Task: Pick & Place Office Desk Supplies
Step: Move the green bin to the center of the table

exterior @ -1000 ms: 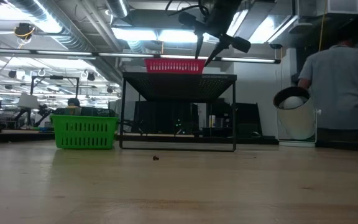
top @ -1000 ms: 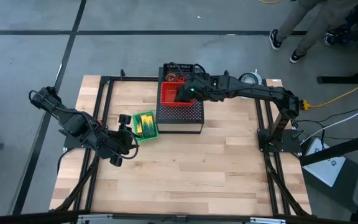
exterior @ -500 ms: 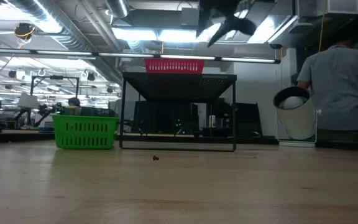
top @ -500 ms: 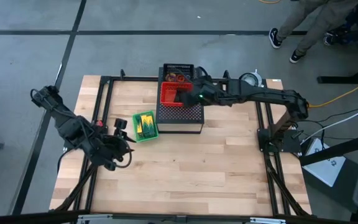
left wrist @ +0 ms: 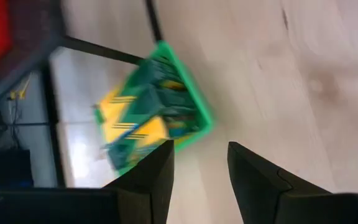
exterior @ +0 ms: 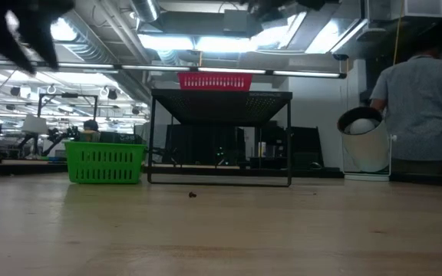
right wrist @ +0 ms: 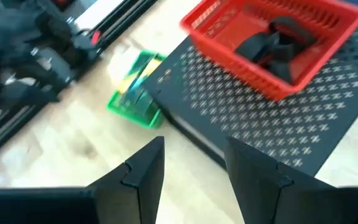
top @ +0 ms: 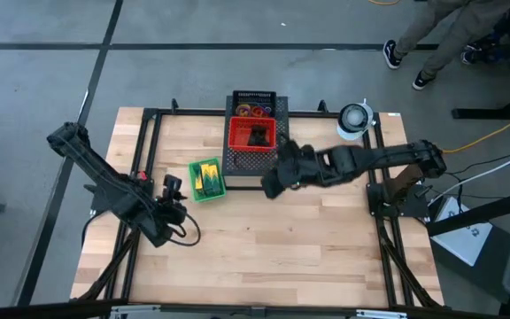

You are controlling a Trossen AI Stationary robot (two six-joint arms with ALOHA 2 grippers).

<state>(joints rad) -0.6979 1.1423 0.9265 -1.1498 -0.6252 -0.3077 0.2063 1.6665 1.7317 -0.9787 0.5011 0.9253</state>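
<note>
A green basket [top: 206, 180] with yellow-and-green crayon boxes [left wrist: 143, 122] stands on the table, left of the black perforated box [top: 257, 161]. On that box sits a red basket [right wrist: 272, 37] holding black clips [right wrist: 267, 43]. Behind it, a black basket [top: 257, 95] holds coloured rings [top: 255, 109]. My left gripper [left wrist: 201, 168] is open, just left of the green basket, with nothing between its fingers. My right gripper [right wrist: 194, 168] is open too and hovers near the black box's front edge [top: 271, 184].
A white round container [top: 354, 120] stands at the far right corner. A small dark speck [exterior: 192, 195] lies on the wood in front of the black box. Bare wood stretches along the near half of the table. A person [exterior: 424, 107] stands beyond the table's right side.
My right gripper has swung from above the red basket toward the table's near edge, past the front of the black box, rolling as it went. My left arm has sunk lower beside the green basket, and part of it now shows in the low view.
</note>
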